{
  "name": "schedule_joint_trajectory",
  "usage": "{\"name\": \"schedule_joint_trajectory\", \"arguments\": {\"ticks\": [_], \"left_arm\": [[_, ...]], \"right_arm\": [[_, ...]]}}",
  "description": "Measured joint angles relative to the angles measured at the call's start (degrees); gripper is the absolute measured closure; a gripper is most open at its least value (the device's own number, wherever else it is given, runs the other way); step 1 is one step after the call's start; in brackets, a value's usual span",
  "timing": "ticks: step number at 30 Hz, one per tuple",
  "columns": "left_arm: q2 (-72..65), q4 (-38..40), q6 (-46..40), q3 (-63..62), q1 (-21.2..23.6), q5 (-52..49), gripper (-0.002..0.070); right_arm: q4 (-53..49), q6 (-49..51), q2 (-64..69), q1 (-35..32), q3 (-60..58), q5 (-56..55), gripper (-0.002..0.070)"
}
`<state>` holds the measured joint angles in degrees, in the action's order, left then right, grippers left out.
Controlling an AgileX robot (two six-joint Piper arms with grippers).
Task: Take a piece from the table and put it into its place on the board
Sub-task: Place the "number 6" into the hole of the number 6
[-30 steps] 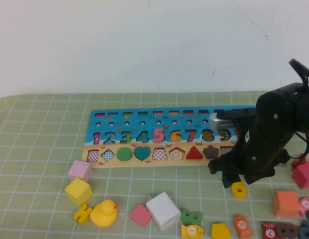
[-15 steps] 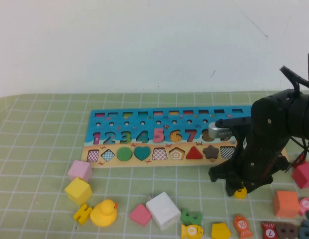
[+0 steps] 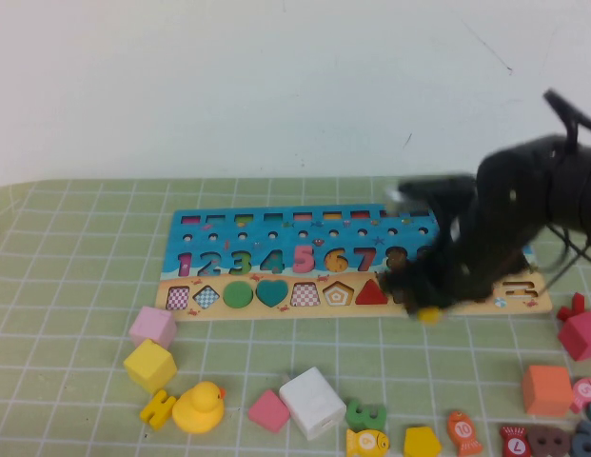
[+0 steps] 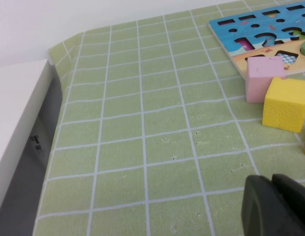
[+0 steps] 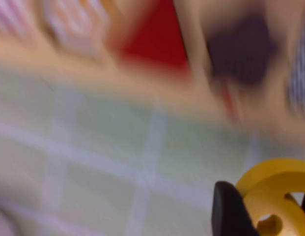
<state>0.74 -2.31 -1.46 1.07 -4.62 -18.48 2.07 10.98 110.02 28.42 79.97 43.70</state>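
The blue number-and-shape board (image 3: 295,310) lies across the middle of the green mat. My right gripper (image 3: 430,307) is shut on a yellow number 6 piece (image 3: 429,313) and holds it above the mat at the board's near edge, below the brown star (image 3: 402,288). In the right wrist view the yellow 6 (image 5: 275,194) sits between the fingers of the right gripper (image 5: 269,212), with the red triangle (image 5: 154,44) and the star (image 5: 240,49) blurred beyond. My left gripper (image 4: 275,199) is shut and empty, well above the mat at the left, outside the high view.
Loose pieces lie along the near mat: pink cube (image 3: 153,327), yellow cube (image 3: 149,366), yellow duck (image 3: 198,407), white cube (image 3: 312,402), green piece (image 3: 366,415), orange cube (image 3: 546,390), pink block (image 3: 582,333). A white box (image 4: 14,128) borders the mat's left side.
My right gripper came down on the yellow 6 on the mat, closed on it, then lifted it up and left toward the board's near edge. The left arm has not moved.
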Motion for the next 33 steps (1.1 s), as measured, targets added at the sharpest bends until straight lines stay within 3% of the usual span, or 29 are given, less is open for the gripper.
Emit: {"name": "schedule_joint_trajectory", "arguments": {"ticks": [9,17,33], "left_arm": [[0.0,0.0,0.0,0.0,0.0,0.0,0.0677],[0.0,0.0,0.0,0.0,0.0,0.0,0.0677],[0.0,0.0,0.0,0.0,0.0,0.0,0.0677]], "right_arm": [[7.2,-8.2,7.2,2.0,16.5,-6.7,0.0398],[6.7,-8.7,18.4,2.3,30.7,1.9,0.0398],[3.9,-11.0,23.1,2.3,35.0,4.2,0.0398]]}}
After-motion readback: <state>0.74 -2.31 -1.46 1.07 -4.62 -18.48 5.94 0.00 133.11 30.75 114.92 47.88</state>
